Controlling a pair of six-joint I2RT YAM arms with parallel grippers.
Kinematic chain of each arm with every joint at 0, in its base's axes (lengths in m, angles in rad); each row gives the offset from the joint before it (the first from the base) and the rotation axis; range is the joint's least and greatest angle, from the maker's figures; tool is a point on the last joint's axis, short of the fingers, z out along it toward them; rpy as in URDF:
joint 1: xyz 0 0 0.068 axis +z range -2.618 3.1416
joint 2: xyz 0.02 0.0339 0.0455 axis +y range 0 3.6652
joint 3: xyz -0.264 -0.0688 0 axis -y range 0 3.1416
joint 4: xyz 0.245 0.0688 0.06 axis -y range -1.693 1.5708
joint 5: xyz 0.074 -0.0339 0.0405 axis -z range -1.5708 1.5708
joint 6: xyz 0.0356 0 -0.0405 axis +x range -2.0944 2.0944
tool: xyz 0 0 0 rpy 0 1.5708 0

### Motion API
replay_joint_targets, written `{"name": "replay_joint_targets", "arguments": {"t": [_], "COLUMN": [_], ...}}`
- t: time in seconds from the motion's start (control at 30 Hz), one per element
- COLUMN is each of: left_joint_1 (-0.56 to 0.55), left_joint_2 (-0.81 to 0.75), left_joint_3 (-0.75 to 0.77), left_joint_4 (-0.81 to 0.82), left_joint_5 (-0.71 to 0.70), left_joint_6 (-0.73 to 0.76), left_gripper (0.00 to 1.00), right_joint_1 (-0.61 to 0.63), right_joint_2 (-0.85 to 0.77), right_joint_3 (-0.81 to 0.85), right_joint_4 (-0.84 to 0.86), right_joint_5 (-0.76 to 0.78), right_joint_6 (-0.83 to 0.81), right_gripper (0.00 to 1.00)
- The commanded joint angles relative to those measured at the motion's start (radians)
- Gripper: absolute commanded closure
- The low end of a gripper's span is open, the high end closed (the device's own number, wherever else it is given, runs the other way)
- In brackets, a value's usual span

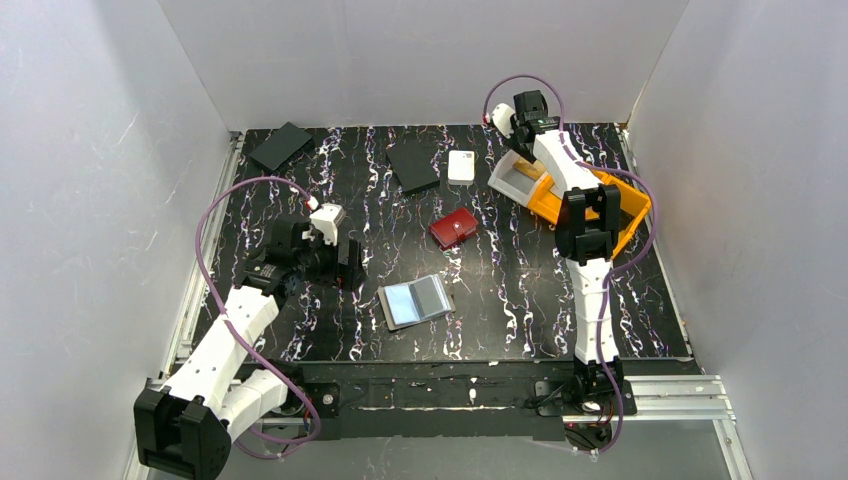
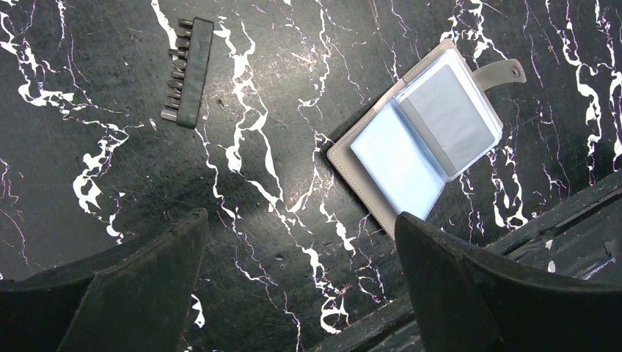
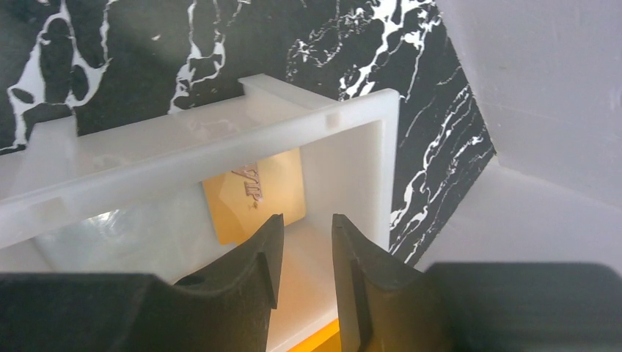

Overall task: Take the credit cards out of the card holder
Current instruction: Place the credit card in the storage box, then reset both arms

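Note:
The grey card holder (image 1: 416, 300) lies open on the table, near the middle front. In the left wrist view the holder (image 2: 422, 143) shows a light blue card (image 2: 396, 167) in its left half and a grey sleeve in the other, closure tab at the upper right. My left gripper (image 1: 345, 265) is open and empty just left of the holder, with its jaws (image 2: 301, 220) wide apart above the table. The orange card (image 3: 253, 194) lies inside the white tray (image 3: 352, 110). My right gripper (image 3: 304, 220) hovers over that tray at the back right (image 1: 520, 140), slightly open and empty.
The white tray (image 1: 515, 180) rests beside an orange bin (image 1: 610, 215). A dark red case (image 1: 453, 227), two flat black squares (image 1: 281, 145) (image 1: 413, 165) and a small white object (image 1: 461, 165) lie further back. A black bit holder (image 2: 187, 73) lies near the left gripper.

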Motion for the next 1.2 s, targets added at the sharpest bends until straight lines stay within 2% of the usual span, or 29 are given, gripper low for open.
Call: {"name": "replay_joint_targets", "arguments": {"t": [0.0,0.3,0.57,0.77,0.97,1.17], "left_joint_1": [0.002,0.003,0.006,0.007,0.006,-0.015], "left_joint_2": [0.000,-0.015,0.043,0.065,-0.002,-0.121], "left_joint_3": [0.021,0.017,0.053,0.079,0.032,-0.063], "left_joint_4": [-0.016,0.005,-0.026,-0.012,0.061,0.122], "left_joint_5": [-0.003,0.023,-0.041,0.162,0.298,0.347], "left_joint_6": [0.010,-0.013,-0.120,-0.222,-0.420,-0.577], "left_gripper": [0.02,0.02,0.02,0.02,0.02,0.02], "right_joint_1": [-0.008,-0.008,-0.008,-0.013,-0.036,-0.085], "right_joint_2": [-0.015,-0.112,-0.348,-0.591,-0.868,-1.127], "right_joint_3": [0.000,-0.067,-0.263,-0.474,-0.748,-1.062], "right_joint_4": [0.067,0.034,0.001,-0.034,-0.032,0.061], "right_joint_5": [0.057,-0.019,-0.208,-0.446,-0.843,-1.060], "right_joint_6": [0.041,0.088,0.194,0.269,0.315,0.316], "right_gripper": [0.61,0.61,0.60,0.51,0.34,0.24]}}
